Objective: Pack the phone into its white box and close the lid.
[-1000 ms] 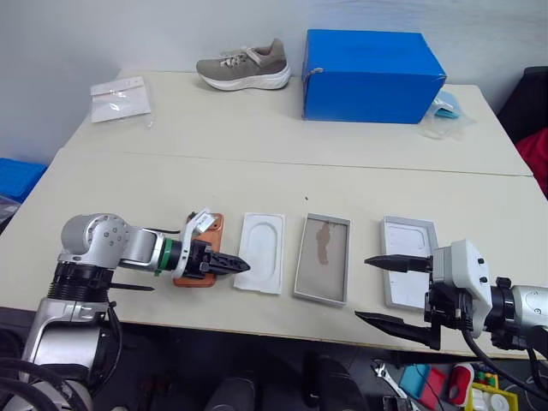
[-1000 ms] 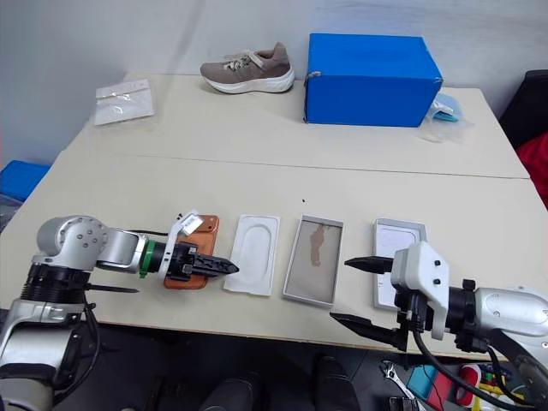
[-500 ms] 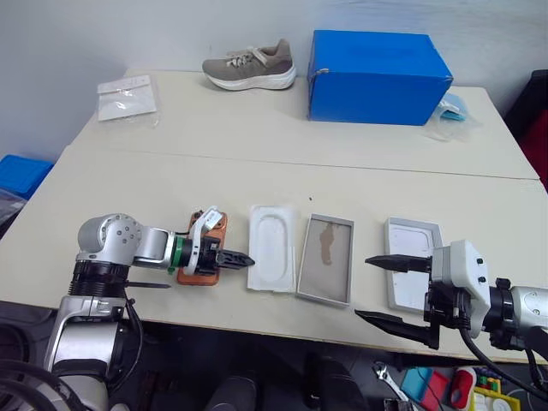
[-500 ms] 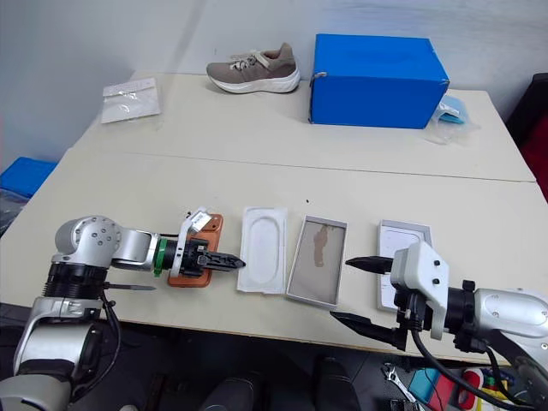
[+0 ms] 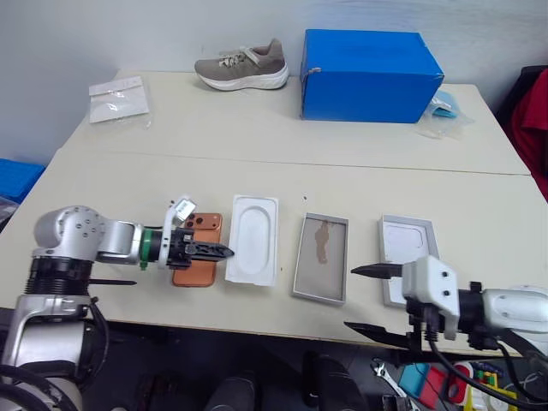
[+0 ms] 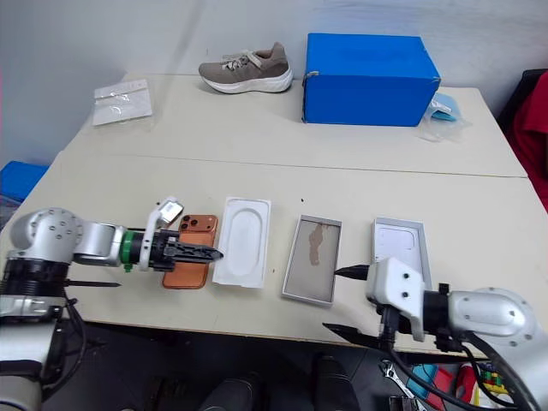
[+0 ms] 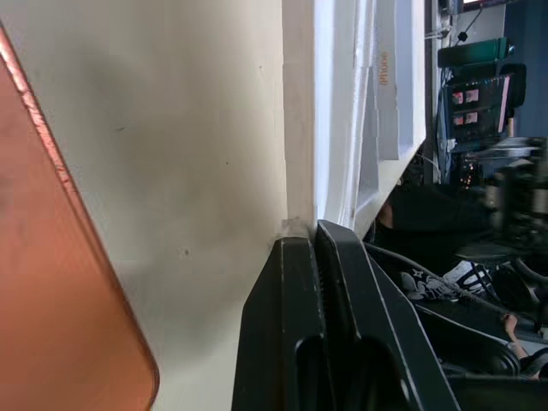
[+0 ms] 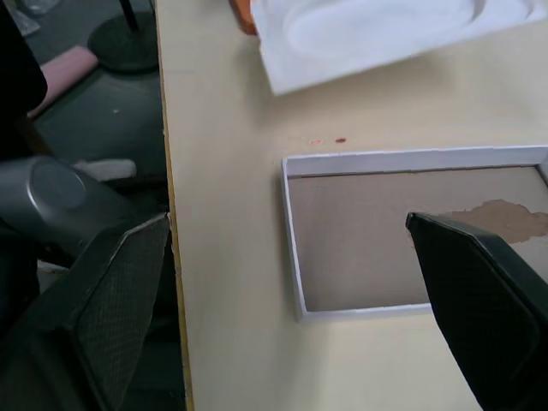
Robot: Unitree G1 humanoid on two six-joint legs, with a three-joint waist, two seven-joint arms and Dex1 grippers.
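The copper-orange phone [image 5: 195, 264] lies flat on the table near the front left. Over its right edge my left gripper [image 5: 224, 251] is shut, its tips pinching the left edge of the white insert [image 5: 254, 240] with the oval recess. In the left wrist view the shut fingers [image 7: 312, 282] meet that insert's edge [image 7: 342, 128] beside the phone [image 7: 51, 274]. The white box [image 5: 323, 257] with its stained inside lies to the right, and the lid [image 5: 408, 257] farther right. My right gripper [image 5: 366, 300] hangs open at the table's front edge before the box [image 8: 402, 231].
A big blue box [image 5: 368, 75], a beige shoe [image 5: 242, 66] and a clear plastic bag [image 5: 120, 97] sit on the far table. A face mask in a wrapper [image 5: 445, 110] lies beside the blue box. The table's front edge [image 8: 167, 282] runs just under my right gripper.
My left gripper has shut and moved left and a little up, and the white insert has shifted left toward the phone. My right gripper has sunk slightly and stays open.
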